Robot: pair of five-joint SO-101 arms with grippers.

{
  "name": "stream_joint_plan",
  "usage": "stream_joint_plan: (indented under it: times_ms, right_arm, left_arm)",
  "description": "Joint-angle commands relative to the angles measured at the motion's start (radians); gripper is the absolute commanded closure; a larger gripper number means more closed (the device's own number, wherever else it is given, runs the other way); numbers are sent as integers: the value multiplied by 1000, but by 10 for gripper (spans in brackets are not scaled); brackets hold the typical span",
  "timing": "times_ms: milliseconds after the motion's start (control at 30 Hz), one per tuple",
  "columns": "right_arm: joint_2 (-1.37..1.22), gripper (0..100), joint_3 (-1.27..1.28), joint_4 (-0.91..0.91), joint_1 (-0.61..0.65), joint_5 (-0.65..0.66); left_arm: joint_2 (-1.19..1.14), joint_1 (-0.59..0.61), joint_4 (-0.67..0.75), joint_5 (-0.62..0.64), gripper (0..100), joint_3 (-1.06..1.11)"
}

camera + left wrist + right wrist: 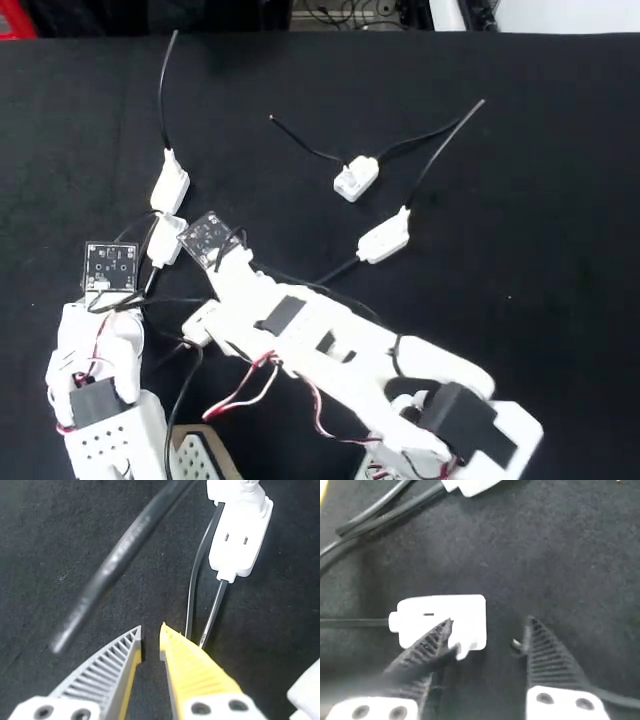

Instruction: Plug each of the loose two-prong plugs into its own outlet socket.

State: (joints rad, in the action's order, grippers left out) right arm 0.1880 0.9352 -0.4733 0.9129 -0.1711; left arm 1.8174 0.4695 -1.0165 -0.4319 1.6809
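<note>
A black bench [560, 150] carries white plugs and sockets toward its left edge. The right gripper [488, 622] has its jaws wide open over a white outlet socket, not gripping it. The left gripper [151, 628] has its jaws nearly closed and empty, near a two-slot outlet socket [237, 540].

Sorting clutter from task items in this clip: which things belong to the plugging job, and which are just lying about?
Job: slotted socket; white connector by the right gripper; far connector; mid-table connector.
Lying about: thick black cable; red object beyond table.
</note>
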Motion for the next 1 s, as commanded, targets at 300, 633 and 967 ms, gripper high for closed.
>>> stream_joint_plan:
  times_ms: [300, 633, 967]
  right_arm:
    - [673, 762, -16, -611, -2, 66]
    - [1001, 946, 44, -740, -367, 261]
    - [1182, 946, 493, -368, -598, 308]
  left_arm:
    - [6, -12, 6, 78, 927, -8]
    - [6, 266, -3, 440, 927, -366]
    - [6, -188, -5, 470, 927, -349]
